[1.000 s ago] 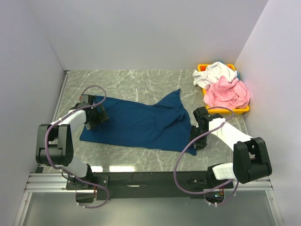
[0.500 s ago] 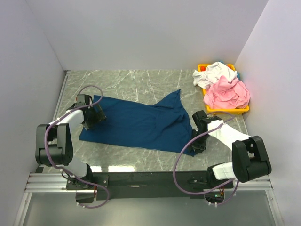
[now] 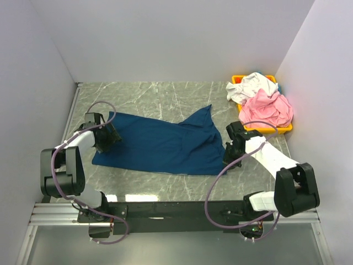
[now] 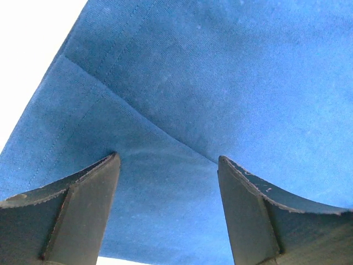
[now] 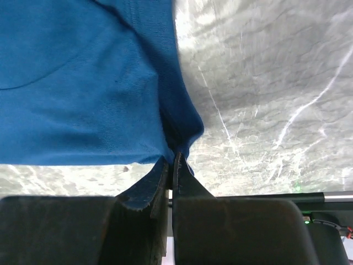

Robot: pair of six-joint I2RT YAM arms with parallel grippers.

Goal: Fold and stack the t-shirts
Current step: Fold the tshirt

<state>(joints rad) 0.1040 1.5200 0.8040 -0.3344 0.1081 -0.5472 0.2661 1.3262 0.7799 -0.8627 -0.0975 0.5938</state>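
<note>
Your left pincer [image 3: 105,137] stands wide over the navy t-shirt [image 3: 160,144] while your right pincer [image 3: 230,152] nips its opposite edge.

On your left, the jaws are well apart at the shirt's left end, with a stitched hem and a crease running between the fingers [image 4: 83,210]; you cannot tell whether they touch the cloth. The shirt lies spread and rumpled across the marble table [image 3: 154,96]. On your right, the jaws are pressed together on a bunched bit of its right edge. Farther right, the pink t-shirt [image 3: 267,107] and white t-shirt [image 3: 251,85] lie heaped in the yellow bin [image 3: 276,130].
</note>
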